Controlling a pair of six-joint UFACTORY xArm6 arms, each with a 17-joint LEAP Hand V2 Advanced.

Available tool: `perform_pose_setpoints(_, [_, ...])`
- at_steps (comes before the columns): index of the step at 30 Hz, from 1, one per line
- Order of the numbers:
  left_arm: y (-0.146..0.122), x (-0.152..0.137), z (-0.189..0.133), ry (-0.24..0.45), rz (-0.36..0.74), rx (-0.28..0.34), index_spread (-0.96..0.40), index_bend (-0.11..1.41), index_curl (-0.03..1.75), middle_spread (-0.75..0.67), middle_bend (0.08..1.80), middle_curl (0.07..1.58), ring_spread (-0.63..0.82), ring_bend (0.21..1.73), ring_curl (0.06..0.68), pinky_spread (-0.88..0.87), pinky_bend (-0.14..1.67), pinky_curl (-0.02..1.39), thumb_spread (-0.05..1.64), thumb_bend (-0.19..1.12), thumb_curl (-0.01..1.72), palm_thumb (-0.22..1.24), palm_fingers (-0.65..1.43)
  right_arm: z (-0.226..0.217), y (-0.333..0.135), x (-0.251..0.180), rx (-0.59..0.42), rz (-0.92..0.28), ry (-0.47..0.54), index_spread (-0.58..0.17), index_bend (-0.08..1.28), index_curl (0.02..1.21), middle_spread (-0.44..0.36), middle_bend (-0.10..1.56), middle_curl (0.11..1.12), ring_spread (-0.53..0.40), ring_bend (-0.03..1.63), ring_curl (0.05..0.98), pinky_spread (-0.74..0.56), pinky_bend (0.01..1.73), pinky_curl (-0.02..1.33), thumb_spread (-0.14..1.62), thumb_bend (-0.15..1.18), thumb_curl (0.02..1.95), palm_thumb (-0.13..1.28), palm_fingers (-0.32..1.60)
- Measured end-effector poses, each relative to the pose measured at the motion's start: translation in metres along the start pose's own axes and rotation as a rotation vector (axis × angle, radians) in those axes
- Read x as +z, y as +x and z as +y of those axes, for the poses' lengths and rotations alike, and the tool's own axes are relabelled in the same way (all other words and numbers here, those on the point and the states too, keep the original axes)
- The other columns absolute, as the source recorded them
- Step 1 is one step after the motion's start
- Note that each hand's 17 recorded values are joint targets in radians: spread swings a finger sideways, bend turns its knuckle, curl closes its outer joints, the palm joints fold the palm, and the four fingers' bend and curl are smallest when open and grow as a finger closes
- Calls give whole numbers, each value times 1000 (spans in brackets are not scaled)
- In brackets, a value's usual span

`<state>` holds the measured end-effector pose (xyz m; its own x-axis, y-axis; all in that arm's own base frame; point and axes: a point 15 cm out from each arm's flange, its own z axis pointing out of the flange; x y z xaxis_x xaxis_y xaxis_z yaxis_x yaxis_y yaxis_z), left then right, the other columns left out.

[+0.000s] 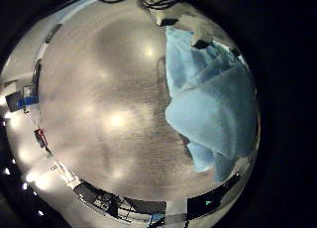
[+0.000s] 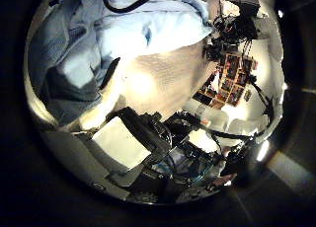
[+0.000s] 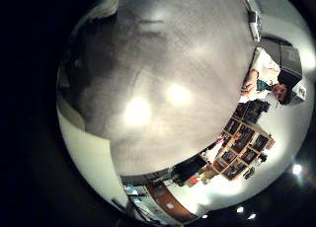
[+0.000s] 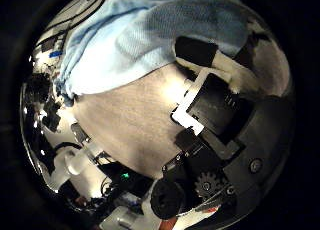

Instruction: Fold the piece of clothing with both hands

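Observation:
The piece of clothing [image 1: 213, 99] lies on the wooden table [image 1: 109, 109] in overlapping layers, off to one side of the left palm. In the left thumb side view the clothing [image 2: 99, 39] spreads beyond my left hand [image 2: 158, 153], whose fingers hang relaxed and hold nothing. My right hand [image 4: 215, 110] hovers at the clothing's [image 4: 140, 40] edge. One of its fingertips [image 4: 203, 52] reaches over the cloth, and no cloth is pinched. The right little finger side view shows only bare table [image 3: 168, 79].
A shelf with small items [image 2: 232, 74] stands past the table's edge, also seen as a shelf [image 3: 242, 143] from the right palm. Cables and equipment [image 1: 35, 99] sit along the table's rim.

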<state>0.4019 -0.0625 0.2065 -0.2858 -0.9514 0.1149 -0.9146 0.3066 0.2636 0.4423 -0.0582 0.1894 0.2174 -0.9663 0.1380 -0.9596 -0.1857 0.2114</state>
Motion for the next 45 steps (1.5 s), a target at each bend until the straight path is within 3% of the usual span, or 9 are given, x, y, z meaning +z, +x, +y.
perform_pose_setpoints(8, [12, 5, -1, -10, 8, 21, -105, 211, 498, -3, 183, 378, 140, 608, 207, 258, 206, 359, 1150, -19, 383, 528, 325, 16, 34, -10, 64, -8, 16, -329, 966, 805, -152, 1205, 754, -226, 1292, 621, -348, 1196, 584, 1040, 22, 627, 1038, 1173])
perform_pose_setpoints(15, [20, 6, -8, 4, 12, 33, -89, 182, 482, 24, 177, 367, 154, 625, 214, 260, 235, 370, 1157, -20, 380, 518, 290, 30, 59, -28, 99, -3, 58, -303, 1008, 847, -138, 1250, 781, -217, 1335, 651, -307, 1237, 633, 1054, -2, 690, 1037, 1121])
perform_pose_setpoints(24, [14, -4, -7, 36, 21, 30, -81, 184, 461, 49, 182, 360, 179, 638, 217, 275, 254, 374, 1168, -18, 378, 518, 263, 42, 63, -95, 114, 37, 214, -287, 1016, 872, -129, 1261, 794, -218, 1346, 667, -290, 1240, 667, 1069, -8, 747, 1030, 1102])
perform_pose_setpoints(30, [-7, -17, 2, 62, 38, -5, -80, 189, 456, 53, 186, 359, 184, 639, 216, 277, 258, 374, 1170, -18, 377, 518, 265, 27, 3, -139, -24, 64, 306, -283, 1013, 881, -128, 1257, 799, -219, 1343, 672, -295, 1237, 677, 1072, -8, 776, 1022, 1104])
perform_pose_setpoints(35, [-26, -14, 11, 35, 59, -35, -80, 193, 459, 42, 185, 360, 186, 631, 213, 277, 252, 372, 1170, -18, 377, 518, 273, 16, -67, -168, -176, 80, 363, -281, 1006, 886, -127, 1255, 802, -218, 1343, 674, -298, 1231, 682, 1069, -10, 798, 1010, 1110])
perform_pose_setpoints(45, [-55, -10, 22, 46, 82, -79, -79, 192, 461, 39, 182, 358, 187, 625, 211, 278, 242, 367, 1170, -18, 376, 518, 277, -8, -186, -189, -422, 93, 402, -279, 1002, 893, -126, 1244, 803, -216, 1337, 674, -298, 1224, 690, 1069, -12, 825, 984, 1119])
